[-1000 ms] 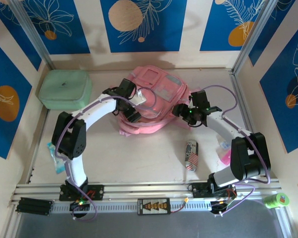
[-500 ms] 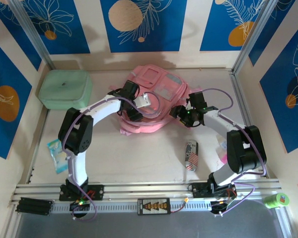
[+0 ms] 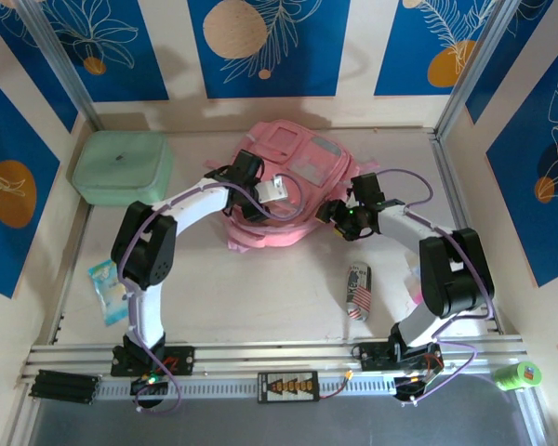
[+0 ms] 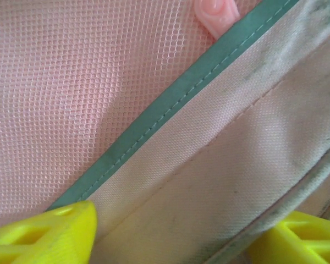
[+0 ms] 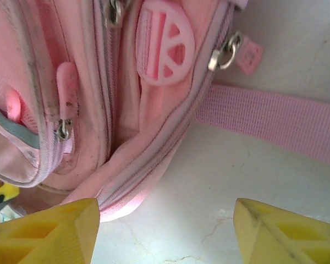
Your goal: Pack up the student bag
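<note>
Left fingers half-parted astride student bag rim, grip unclear, right fingers wide apart, empty

bag fabric, close up
pink mesh at 10 o'clock, teal trim diagonal, yellow fingers at 7 and 5.

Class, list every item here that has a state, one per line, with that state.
student bag: lying flat on the table
left fingers: astride a bag panel edge, grip unclear
right fingers: open, empty, beside the bag
can: lying on its side
mint green case: closed
</note>
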Action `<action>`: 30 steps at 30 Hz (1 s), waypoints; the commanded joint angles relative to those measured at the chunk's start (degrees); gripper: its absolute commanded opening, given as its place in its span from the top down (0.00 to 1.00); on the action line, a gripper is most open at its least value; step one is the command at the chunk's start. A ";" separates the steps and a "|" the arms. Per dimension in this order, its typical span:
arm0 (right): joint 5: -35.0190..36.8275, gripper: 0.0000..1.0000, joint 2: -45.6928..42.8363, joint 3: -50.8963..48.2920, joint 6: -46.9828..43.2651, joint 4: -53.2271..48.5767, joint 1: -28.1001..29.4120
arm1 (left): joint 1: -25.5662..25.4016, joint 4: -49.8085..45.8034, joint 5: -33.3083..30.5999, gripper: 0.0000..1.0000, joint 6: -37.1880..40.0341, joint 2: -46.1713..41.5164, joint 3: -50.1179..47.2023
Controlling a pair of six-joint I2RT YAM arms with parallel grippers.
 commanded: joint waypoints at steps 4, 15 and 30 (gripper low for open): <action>0.13 0.35 -0.89 1.35 0.37 -1.60 -0.16 | -0.59 3.95 3.26 0.63 0.91 -4.45 -1.20; 0.69 0.35 -2.75 4.06 -3.72 -3.12 -1.84 | -0.53 3.17 6.29 0.99 -0.18 -7.59 -0.57; -7.56 0.35 -0.31 11.62 -8.19 -2.67 -7.26 | -0.34 1.86 11.35 1.00 -3.48 -14.89 -3.69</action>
